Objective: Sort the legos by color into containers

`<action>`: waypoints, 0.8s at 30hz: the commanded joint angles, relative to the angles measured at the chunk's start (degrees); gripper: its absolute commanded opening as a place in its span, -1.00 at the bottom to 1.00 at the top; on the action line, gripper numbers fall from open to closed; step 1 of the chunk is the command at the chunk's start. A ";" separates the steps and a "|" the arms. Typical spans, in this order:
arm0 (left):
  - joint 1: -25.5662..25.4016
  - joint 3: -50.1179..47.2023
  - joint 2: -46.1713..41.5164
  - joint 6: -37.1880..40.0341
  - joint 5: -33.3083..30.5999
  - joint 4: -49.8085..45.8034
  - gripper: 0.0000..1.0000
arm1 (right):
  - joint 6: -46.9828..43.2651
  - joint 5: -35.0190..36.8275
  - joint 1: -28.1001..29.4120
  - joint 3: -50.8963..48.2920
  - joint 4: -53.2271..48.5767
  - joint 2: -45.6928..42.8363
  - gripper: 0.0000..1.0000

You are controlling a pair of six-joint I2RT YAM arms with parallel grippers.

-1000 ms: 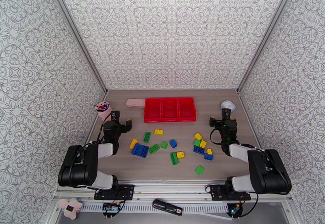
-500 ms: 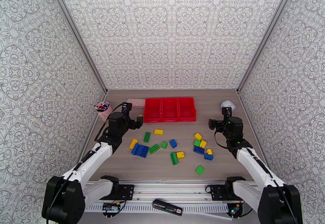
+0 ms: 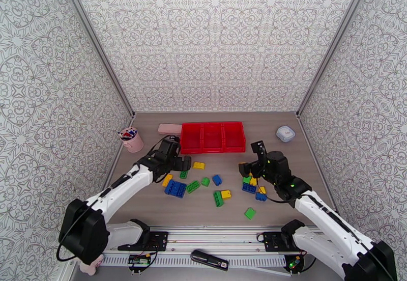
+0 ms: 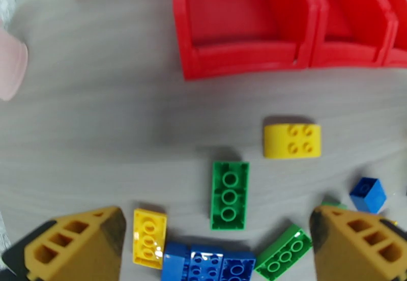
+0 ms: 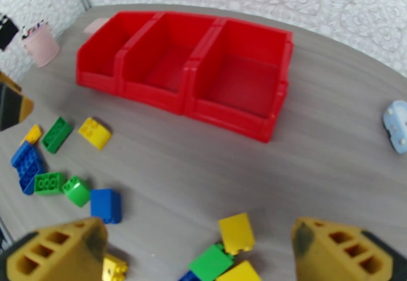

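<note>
Sorting has not begun: the three red bins point(image 3: 212, 149) at the far middle of the table point(image 3: 203, 212) sit empty, and all the bricks point(image 3: 205, 181), green, blue and yellow, lie loose nearer the arms. The left gripper point(image 4: 216, 218) hangs wide open and empty over the left cluster, above a long green brick point(image 4: 230, 194), while the right gripper point(image 5: 198, 228) hovers wide open and empty over the right cluster.

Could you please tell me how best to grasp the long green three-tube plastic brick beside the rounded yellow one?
Pinch the long green three-tube plastic brick across its two smooth long sides, at the middle tube, coming straight down from above. It lies flat, studs down, with free space along both sides, and the open left gripper spans that width.
</note>
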 commanded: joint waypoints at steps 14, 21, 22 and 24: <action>-0.96 7.25 15.98 -0.82 2.95 -3.14 0.82 | 4.73 7.66 5.78 3.13 1.08 4.52 0.99; -0.91 7.30 18.87 -1.18 3.97 -2.33 0.53 | 7.13 10.55 5.82 2.14 1.42 2.95 1.00; -0.95 7.43 19.22 -1.26 4.12 -2.23 0.45 | 7.67 10.98 5.82 1.87 1.47 2.50 1.00; -0.92 7.55 19.70 -1.43 4.34 -2.03 0.23 | 8.31 11.38 5.83 1.35 1.67 1.94 0.99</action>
